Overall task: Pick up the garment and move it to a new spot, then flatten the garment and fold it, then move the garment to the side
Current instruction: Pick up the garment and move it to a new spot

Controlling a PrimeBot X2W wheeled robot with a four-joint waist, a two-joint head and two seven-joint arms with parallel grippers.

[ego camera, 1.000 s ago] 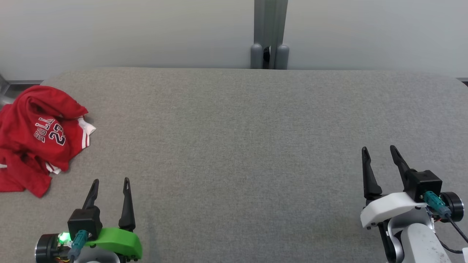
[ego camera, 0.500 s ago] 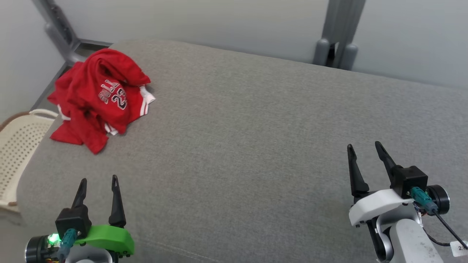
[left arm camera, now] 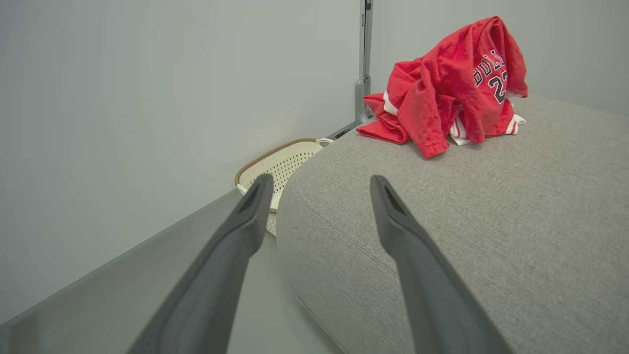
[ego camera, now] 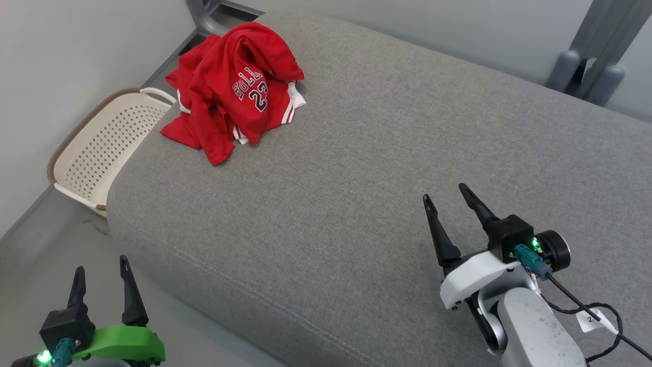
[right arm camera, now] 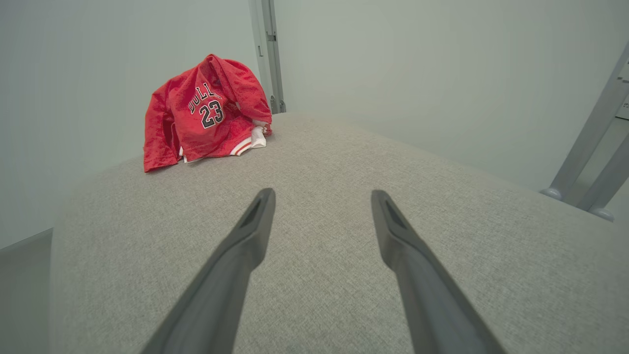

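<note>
Head camera has swung round to the left over the last second, so the whole picture has shifted, but that's the robot turning, not the stuff moving. Upshot: the red garment [ego camera: 234, 92], which was cut off at the edge, is now fully in view as one crumpled heap. There's also a cream perforated basket [ego camera: 97, 153] on the floor beside the grey padded worktop [ego camera: 356, 153].

Both hands look the same as before: released, fingers spread wide, nothing in them. Left hand [ego camera: 101, 264] hangs off the near corner of the worktop, over the floor. The garment sits well ahead of it and a bit to its right, with the basket ahead on its left. Right hand [ego camera: 444, 192] hovers over bare worktop, garment well ahead of it and off to its left.

What it means, I reckon: the robot's lining itself up on the garment, so we're right at the start and nothing's picked up yet. Either hand has a long reach to make first. It's a bunched heap, so pinching one layer will probably drag the rest along
</note>
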